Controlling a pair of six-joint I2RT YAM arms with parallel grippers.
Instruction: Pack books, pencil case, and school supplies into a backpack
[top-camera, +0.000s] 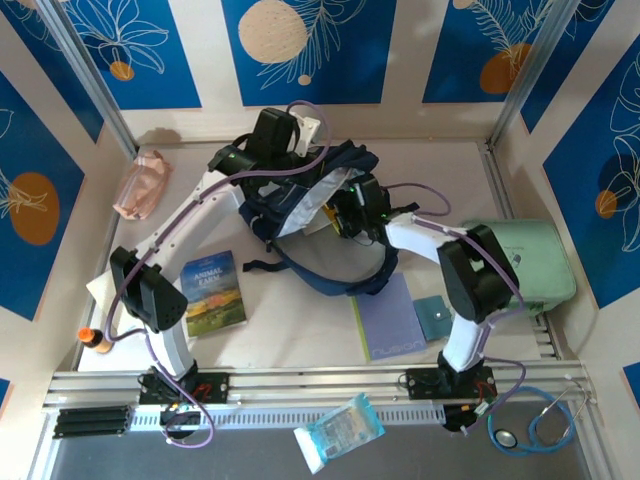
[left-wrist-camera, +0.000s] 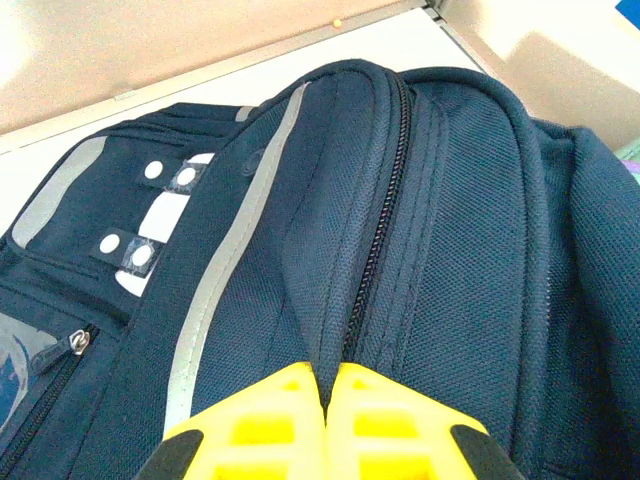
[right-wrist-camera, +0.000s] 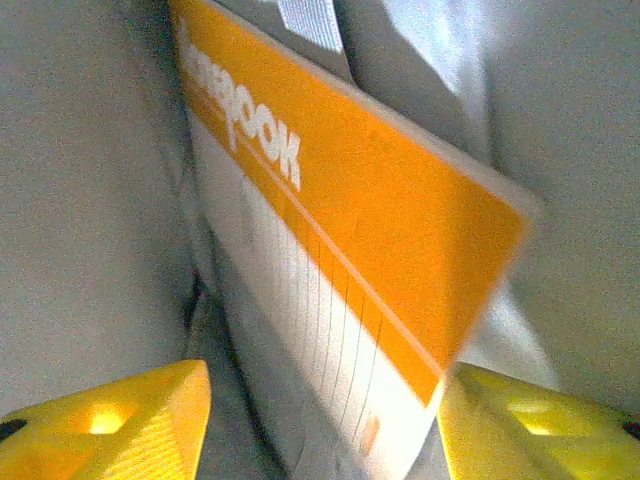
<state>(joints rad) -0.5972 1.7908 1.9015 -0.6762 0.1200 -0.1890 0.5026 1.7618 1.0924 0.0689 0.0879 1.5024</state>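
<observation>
The backpack (left-wrist-camera: 450, 250) lies on the table (top-camera: 300, 325), its zip edge pinched by the left tool (left-wrist-camera: 327, 420); inside its mouth the right tool (right-wrist-camera: 320, 385) stands spread around the white orange-banded book (right-wrist-camera: 350, 220), so I judge one book is in; still out are the Animal Farm book (top-camera: 213, 293) nearer me than the left tool, the pink pencil case (top-camera: 140, 185) to its left, the orange-capped tube (top-camera: 92, 338) nearer still, and the lavender notebook (top-camera: 392, 318) and teal pad (top-camera: 434, 317) nearer me than the right tool.
</observation>
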